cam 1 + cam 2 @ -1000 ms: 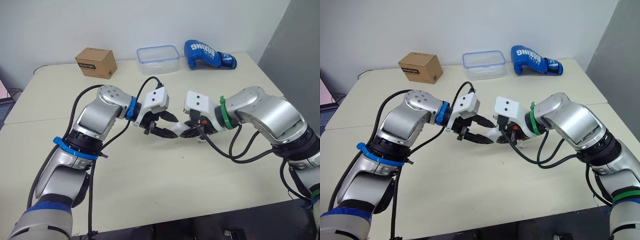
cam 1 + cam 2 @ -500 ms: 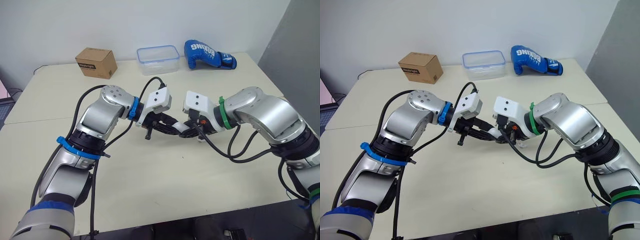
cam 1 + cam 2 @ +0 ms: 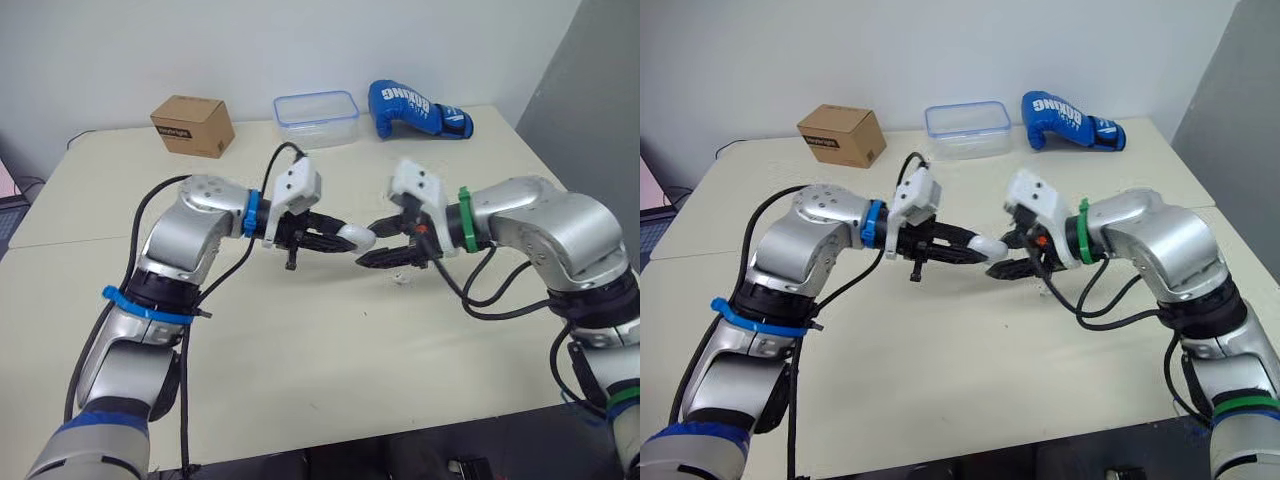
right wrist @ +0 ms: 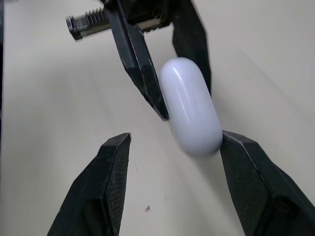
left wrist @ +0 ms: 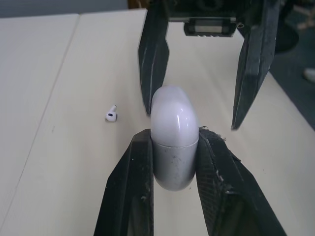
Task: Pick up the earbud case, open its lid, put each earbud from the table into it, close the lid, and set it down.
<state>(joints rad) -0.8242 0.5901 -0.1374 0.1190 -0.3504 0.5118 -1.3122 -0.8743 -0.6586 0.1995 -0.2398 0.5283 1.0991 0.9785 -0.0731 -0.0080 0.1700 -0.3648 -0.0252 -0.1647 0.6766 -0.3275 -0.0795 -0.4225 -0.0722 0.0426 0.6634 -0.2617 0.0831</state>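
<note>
The white earbud case (image 3: 357, 237) is held above the table with its lid closed, and my left gripper (image 3: 345, 238) is shut on its lower half. In the left wrist view the case (image 5: 173, 128) stands upright between the two black fingers (image 5: 129, 191). My right gripper (image 3: 378, 244) faces it from the right, open, with its fingertips (image 4: 118, 152) on either side of the case's rounded end (image 4: 192, 105). I cannot tell whether they touch it. One white earbud (image 5: 112, 116) lies on the table below the grippers.
At the far side of the table (image 3: 330, 360) stand a brown cardboard box (image 3: 192, 124), a clear plastic container (image 3: 317, 117) and a blue boxing glove (image 3: 418, 108). Black cables loop from both wrists.
Both grippers were pressed close together low over the table. The right gripper has risen a little and stands open. The left gripper has risen a little with the case.
</note>
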